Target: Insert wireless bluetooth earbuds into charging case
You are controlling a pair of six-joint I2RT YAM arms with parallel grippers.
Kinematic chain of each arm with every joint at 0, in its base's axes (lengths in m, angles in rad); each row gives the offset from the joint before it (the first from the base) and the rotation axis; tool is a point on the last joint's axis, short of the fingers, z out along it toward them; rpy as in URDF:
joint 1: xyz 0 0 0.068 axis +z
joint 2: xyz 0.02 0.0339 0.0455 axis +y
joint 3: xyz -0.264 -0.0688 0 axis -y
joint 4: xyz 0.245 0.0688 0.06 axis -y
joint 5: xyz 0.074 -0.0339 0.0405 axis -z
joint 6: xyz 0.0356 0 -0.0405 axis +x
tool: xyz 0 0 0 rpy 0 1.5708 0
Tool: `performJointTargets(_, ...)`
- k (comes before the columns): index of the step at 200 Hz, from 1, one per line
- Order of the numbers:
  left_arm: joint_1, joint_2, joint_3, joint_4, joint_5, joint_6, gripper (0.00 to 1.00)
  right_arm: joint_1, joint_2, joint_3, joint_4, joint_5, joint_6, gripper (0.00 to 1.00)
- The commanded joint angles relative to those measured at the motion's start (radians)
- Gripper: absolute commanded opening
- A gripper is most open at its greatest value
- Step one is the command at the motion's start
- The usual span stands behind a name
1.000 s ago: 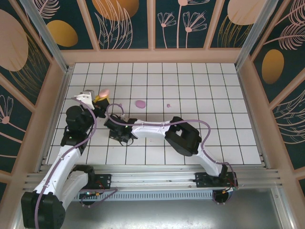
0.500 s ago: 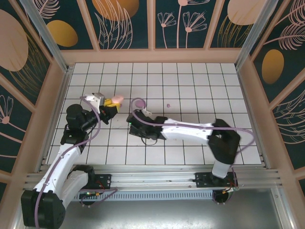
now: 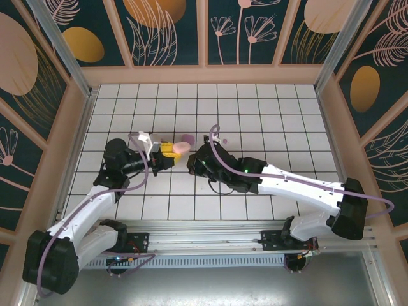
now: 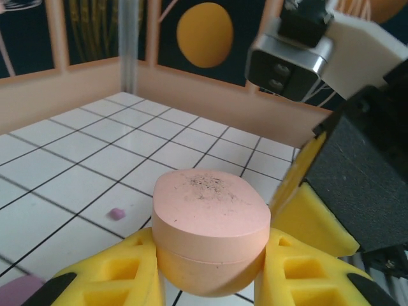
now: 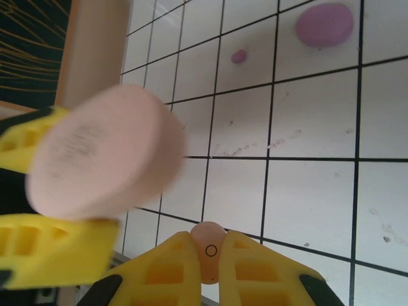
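Note:
The pale pink oval case is held off the floor, my left gripper shut on its sides, and its lid looks closed. In the top view this case sits at the left gripper, just left of the purple case. My right gripper is shut on a pale pink earbud. It faces the blurred pink case, close by. From above, the right gripper is just right of and below the held case. A purple earbud lies on a tile.
The purple case and the loose purple earbud lie beyond the grippers on the white tiled floor. A wooden wall rings the floor. The right arm's body is close at the left gripper's right.
My left gripper has carried the pink case rightward toward the centre. The right arm has swung out to the right, and its gripper has moved right and up to meet the case.

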Motion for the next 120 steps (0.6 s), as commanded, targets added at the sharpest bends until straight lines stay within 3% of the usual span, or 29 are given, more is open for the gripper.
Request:
performJointTargets(1,-0.047,0.031,-0.019,0.158,-0.014,-0.035,0.00,-0.020,-0.015,0.035,0.006,-0.029,-0.067,0.10)
performJointTargets(51,-0.096,0.062,-0.019,0.165,-0.048,-0.011,0.00,-0.096,-0.059,-0.011,0.059,-0.094,-0.067,0.09)
performJointTargets(120,-0.100,0.094,0.000,0.091,-0.113,0.057,0.00,-0.117,-0.057,0.027,0.003,-0.138,-0.078,0.08)
